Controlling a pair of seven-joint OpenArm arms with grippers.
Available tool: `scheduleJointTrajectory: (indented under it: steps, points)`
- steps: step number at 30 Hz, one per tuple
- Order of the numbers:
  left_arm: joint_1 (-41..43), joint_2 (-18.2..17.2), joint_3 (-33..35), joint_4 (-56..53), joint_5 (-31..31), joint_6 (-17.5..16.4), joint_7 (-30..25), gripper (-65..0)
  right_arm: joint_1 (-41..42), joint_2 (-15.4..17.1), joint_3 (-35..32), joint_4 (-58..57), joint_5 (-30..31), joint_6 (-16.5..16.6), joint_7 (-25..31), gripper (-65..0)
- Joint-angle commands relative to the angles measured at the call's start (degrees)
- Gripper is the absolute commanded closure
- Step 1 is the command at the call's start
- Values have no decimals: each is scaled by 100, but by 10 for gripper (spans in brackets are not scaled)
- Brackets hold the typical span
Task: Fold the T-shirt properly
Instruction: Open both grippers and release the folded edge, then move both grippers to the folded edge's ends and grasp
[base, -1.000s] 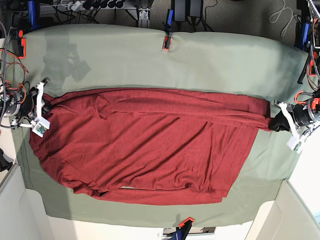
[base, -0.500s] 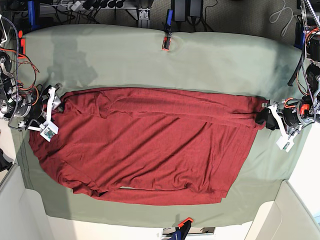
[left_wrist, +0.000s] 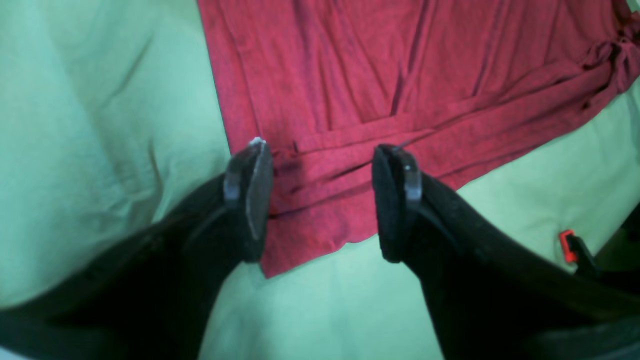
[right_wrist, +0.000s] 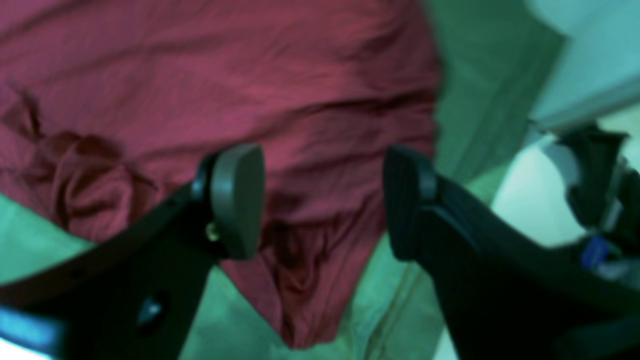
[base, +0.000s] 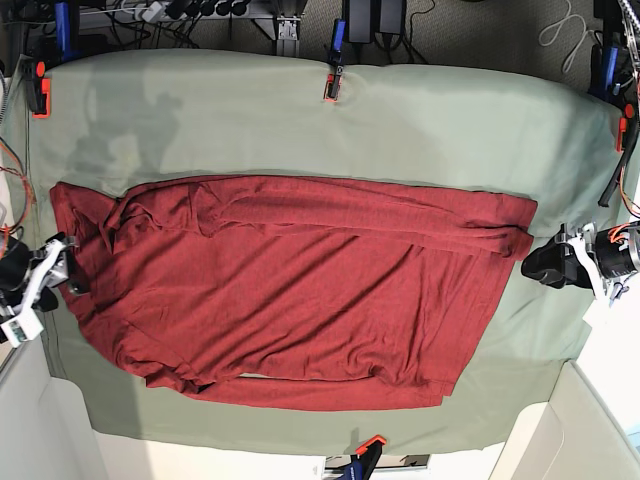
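Observation:
The dark red T-shirt (base: 300, 290) lies spread on the sage-green table cloth (base: 300, 130), with its upper part folded down in a long band across the top. It also shows in the left wrist view (left_wrist: 350, 90) and, blurred, in the right wrist view (right_wrist: 250, 75). My left gripper (base: 545, 265) is open and empty just off the shirt's right end; in its own view (left_wrist: 322, 200) the jaws straddle the shirt's folded corner without holding it. My right gripper (base: 68, 277) is open and empty at the shirt's left edge, and in its own view (right_wrist: 322, 200) it hovers above a shirt corner.
Orange clamps hold the cloth at the far edge (base: 333, 87), the far left corner (base: 40, 98) and the near edge (base: 370, 443); one shows in the left wrist view (left_wrist: 567, 245). White walls (base: 560, 440) stand at the near corners. Cables lie beyond the table.
Both grippers have opened, let go of the shirt's ends and pulled back outward and nearer. The shirt's left end now lies spread flat toward the left edge.

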Motion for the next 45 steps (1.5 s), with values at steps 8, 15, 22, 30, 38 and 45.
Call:
scheduleJointTrajectory:
  steps: [8, 15, 22, 30, 38, 45]
  points:
    - [280, -212, -66, 76, -1161, -45, 667, -346, -1261, -197, 1788, 44, 693, 122, -83, -375]
    - [846, -210, -66, 76, -1158, -45, 662, -346, -2155, -839, 3034, 55, 1416, 459, -234, -375]
    - [1121, -210, -66, 76, -1180, -45, 640, -346, -2594, -1473, 3123, 52, 1600, 503, -227, -375]
    - [1598, -142, -92, 70, -1139, -45, 505, -346, -2527, -2129, 3121, 48, 1318, 448, 105, -375]
    - [1622, 219, -380, -138, -874, -45, 310, -346, -2229, -2413, 3121, -144, 944, 297, 232, -375]
    - [1624, 376, -675, -610, -833, -45, 229, -346, -1714, -2409, 3174, -872, 848, 295, 245, -375]
